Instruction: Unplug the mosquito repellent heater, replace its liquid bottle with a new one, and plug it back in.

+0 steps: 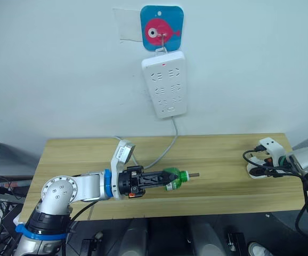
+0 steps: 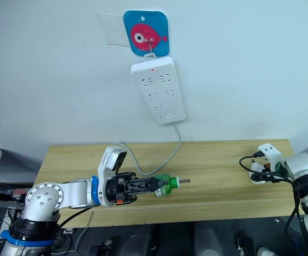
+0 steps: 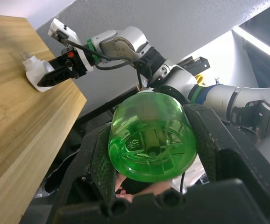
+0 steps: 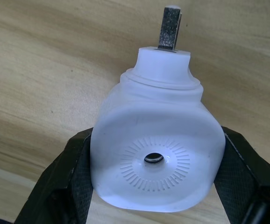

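My left gripper (image 1: 167,180) is shut on a green liquid bottle (image 1: 176,178), holding it sideways well above the wooden table (image 1: 218,152) with its wick pointing right. In the left wrist view the bottle's round base (image 3: 149,140) sits between both black fingers. At the table's right end my right gripper (image 1: 262,166) is shut on the white mosquito repellent heater (image 1: 256,170), which rests low on the tabletop. The right wrist view shows the heater (image 4: 158,149) clamped on both sides, its round vent facing the camera and a metal plug prong (image 4: 169,28) pointing away.
A long white power strip (image 1: 164,85) hangs on the wall from a blue hook plate with a pink fish (image 1: 161,28). Its grey cable (image 1: 164,152) drops onto the table behind the bottle. Bare tabletop lies between the two grippers.
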